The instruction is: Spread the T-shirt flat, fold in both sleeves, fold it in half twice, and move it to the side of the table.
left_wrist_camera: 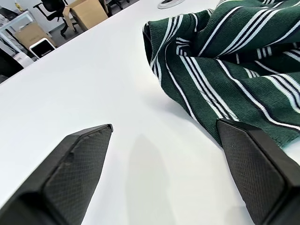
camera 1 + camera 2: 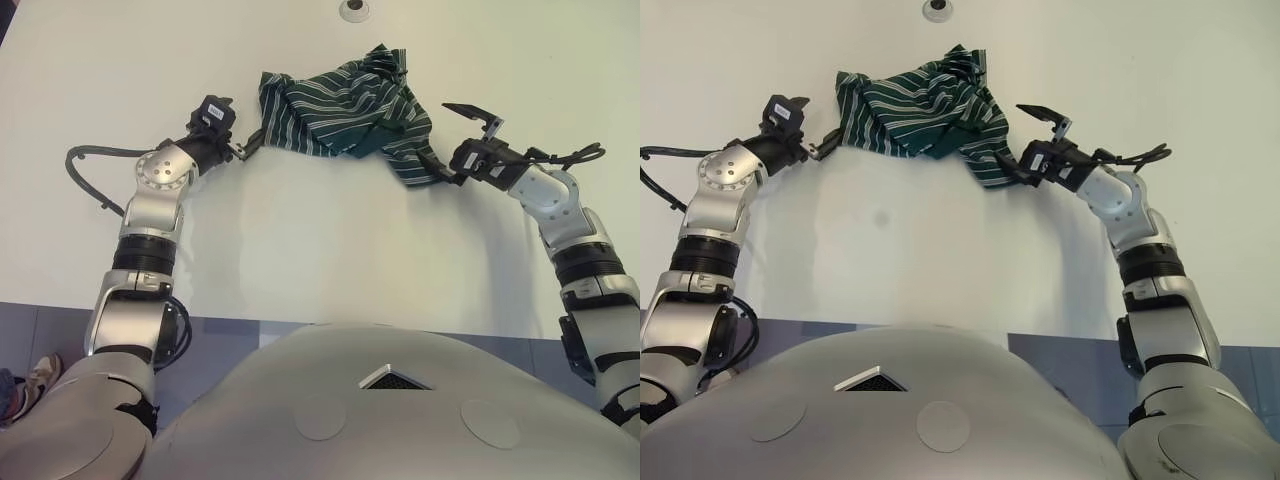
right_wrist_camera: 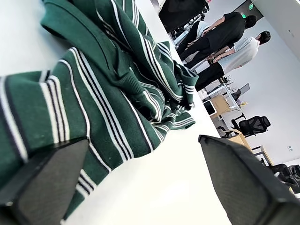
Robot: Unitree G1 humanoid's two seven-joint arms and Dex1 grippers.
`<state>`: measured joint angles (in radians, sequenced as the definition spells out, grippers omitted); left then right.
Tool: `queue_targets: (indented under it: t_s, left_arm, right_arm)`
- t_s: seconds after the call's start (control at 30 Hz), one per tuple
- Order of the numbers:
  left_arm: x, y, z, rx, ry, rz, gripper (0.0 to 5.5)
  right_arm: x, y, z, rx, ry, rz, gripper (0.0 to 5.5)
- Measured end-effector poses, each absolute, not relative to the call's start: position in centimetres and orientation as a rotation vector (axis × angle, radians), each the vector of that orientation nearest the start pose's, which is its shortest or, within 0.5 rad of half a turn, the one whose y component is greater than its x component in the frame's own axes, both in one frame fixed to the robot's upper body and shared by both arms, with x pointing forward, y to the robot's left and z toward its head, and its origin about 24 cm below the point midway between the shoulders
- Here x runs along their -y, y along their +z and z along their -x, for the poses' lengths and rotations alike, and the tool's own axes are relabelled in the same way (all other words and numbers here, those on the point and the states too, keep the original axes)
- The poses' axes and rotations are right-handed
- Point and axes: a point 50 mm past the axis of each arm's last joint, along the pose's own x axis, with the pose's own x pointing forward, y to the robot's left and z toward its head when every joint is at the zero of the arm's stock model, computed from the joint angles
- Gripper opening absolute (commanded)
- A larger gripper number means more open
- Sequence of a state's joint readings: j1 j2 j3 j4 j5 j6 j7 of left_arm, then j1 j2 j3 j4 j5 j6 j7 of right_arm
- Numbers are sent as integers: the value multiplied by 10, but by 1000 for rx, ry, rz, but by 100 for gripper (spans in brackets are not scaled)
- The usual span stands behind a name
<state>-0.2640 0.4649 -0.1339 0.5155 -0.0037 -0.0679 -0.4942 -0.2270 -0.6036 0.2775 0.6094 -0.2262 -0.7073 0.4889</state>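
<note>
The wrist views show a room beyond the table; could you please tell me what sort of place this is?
Most likely an open office or lab workspace: there are black swivel chairs, cardboard boxes, and a large white table with a cable grommet.

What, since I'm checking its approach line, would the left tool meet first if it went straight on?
Probably the T-shirt: the open left tool has one finger by its hem, the other over bare table. Depth is unclear.
</note>
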Motion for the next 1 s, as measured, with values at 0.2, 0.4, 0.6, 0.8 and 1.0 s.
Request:
queue_targets:
  t_s: [0.2, 0.4, 0.6, 0.8, 1.0]
  left_arm:
    - [-251, 14, -292, -258, -458, -770, 405]
    - [-299, 19, -285, -289, -345, -985, 405]
    - [-322, 23, -280, -301, -254, -1054, 405]
    - [-281, 26, -268, -104, -421, -619, 405]
    - [-226, 93, -246, 315, -651, -51, 405]
  right_arm:
    - [211, 16, -257, 20, 857, 862, 437]
    - [290, 26, -266, -191, 494, 1013, 437]
    - [323, 33, -265, -244, 282, 1051, 437]
    - [298, 37, -265, -160, 439, 1013, 437]
    - [230, 29, -231, -2, 908, 834, 437]
